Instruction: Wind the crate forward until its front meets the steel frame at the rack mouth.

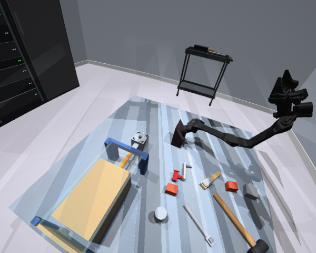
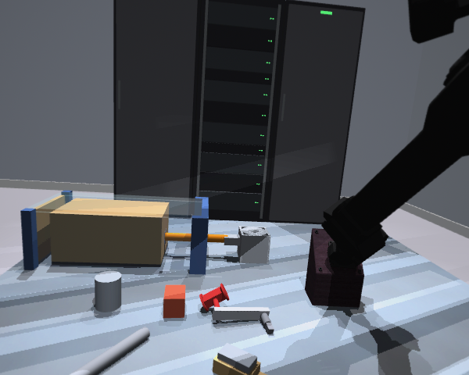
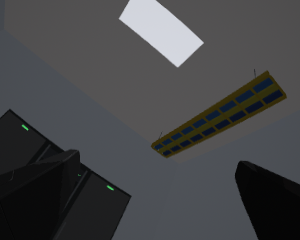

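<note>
Grey room, big black server cabinet (image 2: 234,108) behind the desk (image 1: 152,239). The tan crate (image 1: 90,196) sits flat inside the clear-panelled cubby, well back from the blue frame (image 1: 125,148) at its mouth, with an orange strap (image 1: 125,159) running to the grey winch (image 1: 139,139). The white winch handle (image 1: 184,169) lies among the tools, with its own red grip (image 1: 176,175). The gripper (image 1: 287,78) is raised high off to the side, pointing up, fingers spread wide, holding nothing.

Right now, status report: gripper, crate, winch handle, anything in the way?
Black gripper open, empty, raised off the bench. Tan crate flat, short of blue steel frame. White crank handle untouched with its own red grip. Nothing blocking grey winch.
</note>
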### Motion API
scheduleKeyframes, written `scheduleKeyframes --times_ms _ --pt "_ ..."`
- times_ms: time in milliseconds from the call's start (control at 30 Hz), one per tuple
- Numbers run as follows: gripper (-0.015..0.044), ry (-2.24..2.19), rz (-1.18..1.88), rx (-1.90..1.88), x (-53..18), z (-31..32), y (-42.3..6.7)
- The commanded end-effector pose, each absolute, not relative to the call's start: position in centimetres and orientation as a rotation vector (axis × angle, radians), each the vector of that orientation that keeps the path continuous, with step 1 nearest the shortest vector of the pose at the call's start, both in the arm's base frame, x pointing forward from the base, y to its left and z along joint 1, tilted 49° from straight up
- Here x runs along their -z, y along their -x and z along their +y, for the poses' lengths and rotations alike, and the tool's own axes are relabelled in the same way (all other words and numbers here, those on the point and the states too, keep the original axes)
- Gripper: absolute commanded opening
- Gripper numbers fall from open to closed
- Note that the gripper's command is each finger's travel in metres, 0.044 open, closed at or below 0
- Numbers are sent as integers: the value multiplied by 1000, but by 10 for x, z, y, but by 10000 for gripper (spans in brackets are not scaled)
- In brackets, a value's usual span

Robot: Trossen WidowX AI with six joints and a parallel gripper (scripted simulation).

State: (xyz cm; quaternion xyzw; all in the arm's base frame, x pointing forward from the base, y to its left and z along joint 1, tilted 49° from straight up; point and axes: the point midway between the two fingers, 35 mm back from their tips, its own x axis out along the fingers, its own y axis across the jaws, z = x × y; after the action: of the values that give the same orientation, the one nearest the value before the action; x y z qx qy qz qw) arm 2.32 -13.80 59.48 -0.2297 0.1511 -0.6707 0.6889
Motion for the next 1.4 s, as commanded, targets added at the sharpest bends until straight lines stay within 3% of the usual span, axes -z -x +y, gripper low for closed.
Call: scheduleKeyframes --times_ms 0,300,733,1033,1367 --pt "426 508 333 1498 -594 -139 -23" --pt "440 3 37 1233 -554 -188 -18" --pt "440 -854 -106 815 -471 -249 -87" --pt "440 -1554 57 614 -376 -250 -182" --pt "440 -2183 454 608 -274 -180 -273"
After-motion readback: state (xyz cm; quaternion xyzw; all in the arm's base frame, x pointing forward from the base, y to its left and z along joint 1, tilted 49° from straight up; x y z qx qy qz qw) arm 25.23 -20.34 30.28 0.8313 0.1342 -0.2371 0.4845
